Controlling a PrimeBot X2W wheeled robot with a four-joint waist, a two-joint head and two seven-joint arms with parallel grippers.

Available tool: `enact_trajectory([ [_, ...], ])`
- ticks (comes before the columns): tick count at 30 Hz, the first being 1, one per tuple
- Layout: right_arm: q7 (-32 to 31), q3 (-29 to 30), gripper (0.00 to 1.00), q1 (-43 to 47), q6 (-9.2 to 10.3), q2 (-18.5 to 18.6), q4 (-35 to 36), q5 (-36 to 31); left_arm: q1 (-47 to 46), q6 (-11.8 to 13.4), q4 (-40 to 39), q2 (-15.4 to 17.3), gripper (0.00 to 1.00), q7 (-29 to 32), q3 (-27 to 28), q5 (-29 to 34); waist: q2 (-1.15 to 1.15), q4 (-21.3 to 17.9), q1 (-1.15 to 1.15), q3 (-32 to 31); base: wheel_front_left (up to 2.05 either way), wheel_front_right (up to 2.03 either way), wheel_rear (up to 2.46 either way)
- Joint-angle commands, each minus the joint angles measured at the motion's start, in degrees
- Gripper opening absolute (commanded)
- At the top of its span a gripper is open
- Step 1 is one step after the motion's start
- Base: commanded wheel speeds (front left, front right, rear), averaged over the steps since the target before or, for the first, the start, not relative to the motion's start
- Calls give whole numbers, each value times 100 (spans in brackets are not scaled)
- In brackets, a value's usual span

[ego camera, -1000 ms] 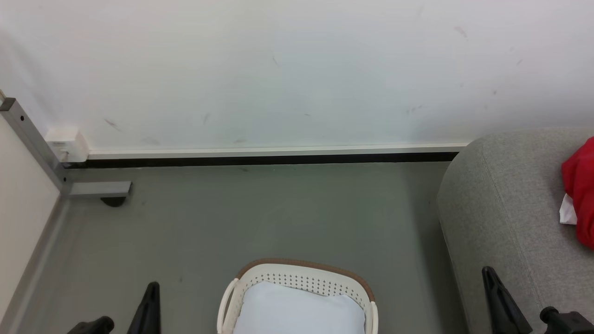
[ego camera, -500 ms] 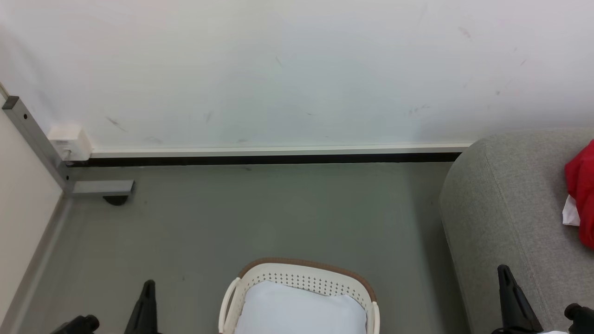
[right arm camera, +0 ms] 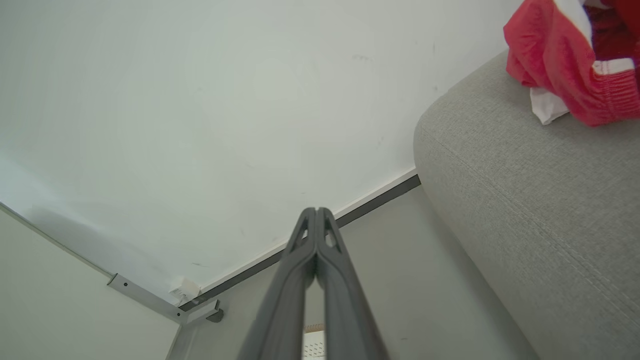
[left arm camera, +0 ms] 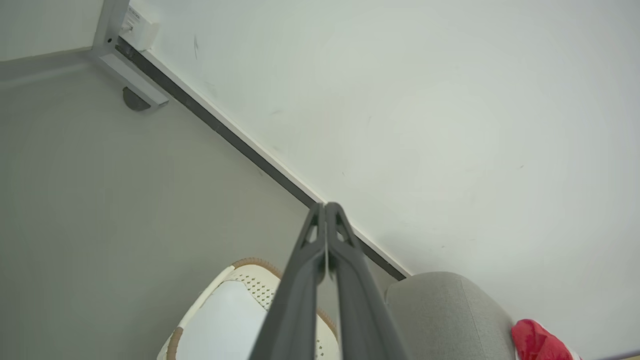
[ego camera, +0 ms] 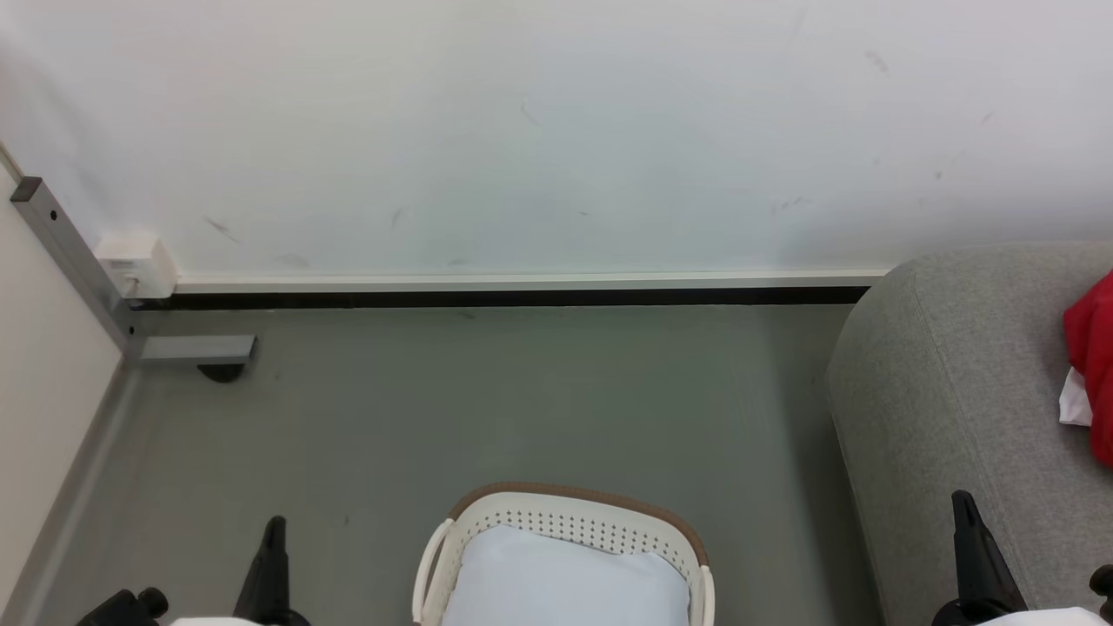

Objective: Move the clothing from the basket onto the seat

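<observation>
Head view of a room corner: a grey floor [ego camera: 487, 409] meets a white wall [ego camera: 539, 130]. The red clothing [ego camera: 1097, 365], showing a white patch, lies on top of the light-grey upholstered seat [ego camera: 948, 374] at the far right, cut off by the picture's edge. The right wrist view shows it bunched there, white stripe band visible, resting on the upholstery.

The oval cream laundry basket [ego camera: 574, 509] with its brown rim stands on the floor at near centre, to the left of the seat. It holds a pale bluish-white cloth [ego camera: 565, 582] and no red garment.

The left gripper [left arm camera: 325, 209] has its two dark fingers pressed together with nothing between them. The right gripper [right arm camera: 316, 212] is likewise closed and empty.

Over the last second the right gripper has slid to the right in the head view, a little closer to the garment, and the left has edged toward the near left. Pale forearms now show at the bottom edge. The camera has also drifted slightly. The clothing itself lies as it did.

The move therefore looks complete: the garment is on the seat, released, and the arms appear to be retiring to rest.
</observation>
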State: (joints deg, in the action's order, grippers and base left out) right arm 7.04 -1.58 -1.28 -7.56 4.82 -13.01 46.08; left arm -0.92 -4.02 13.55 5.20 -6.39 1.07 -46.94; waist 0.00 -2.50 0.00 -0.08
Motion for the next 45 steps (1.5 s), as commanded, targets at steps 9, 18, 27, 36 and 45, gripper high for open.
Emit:
enact_trajectory([
  [9,-222,141,0,-227,5,-9,25,885,-205,-85,-43,-17,0,242,125,-850,0,30,0,3,0,0,0],
  [18,-380,225,0,-281,6,-20,7,1475,-264,-126,-31,-52,0,401,189,-1423,0,55,0,5,0,0,0],
  [27,-528,307,0,-309,7,-30,-10,2013,-310,-166,-18,-81,0,551,254,-1928,0,80,0,8,0,0,0],
  [36,-664,380,0,-361,7,-46,-26,2507,-358,-206,-7,-109,0,697,315,-2414,0,105,0,11,0,0,0],
  [45,-783,449,0,-385,8,-59,-36,2911,-403,-232,3,-131,0,802,357,-2812,0,127,0,13,0,0,0],
])
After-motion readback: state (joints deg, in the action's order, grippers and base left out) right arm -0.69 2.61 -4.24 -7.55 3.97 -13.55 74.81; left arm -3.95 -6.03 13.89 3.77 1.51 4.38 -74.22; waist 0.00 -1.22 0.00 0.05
